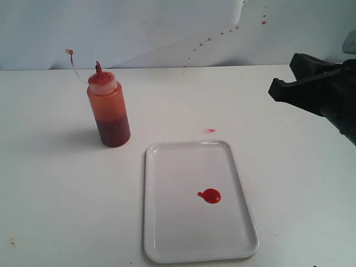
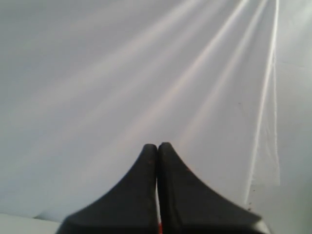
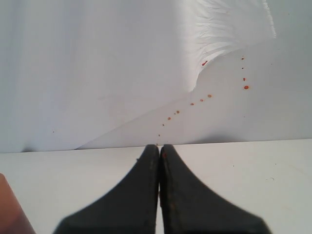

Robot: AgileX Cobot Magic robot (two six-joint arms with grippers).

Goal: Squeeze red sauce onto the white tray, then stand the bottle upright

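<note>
The left fingers (image 2: 146, 170), pressed together and empty, face what seems to be a plain white backdrop. On the tabletop (image 1: 55, 183) the bottle (image 1: 108, 111) stands upright near the white tray (image 1: 167, 167), which holds the red sauce (image 1: 211, 196). The right fingers (image 3: 146, 170), also closed on nothing, hover at far right.

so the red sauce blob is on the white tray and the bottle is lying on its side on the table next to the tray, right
Not quite. The bottle is standing upright, not lying on its side; the exterior view shows it. The rest holds: the red sauce blob sits on the white tray, and the bottle is on the table, off the tray.
</note>
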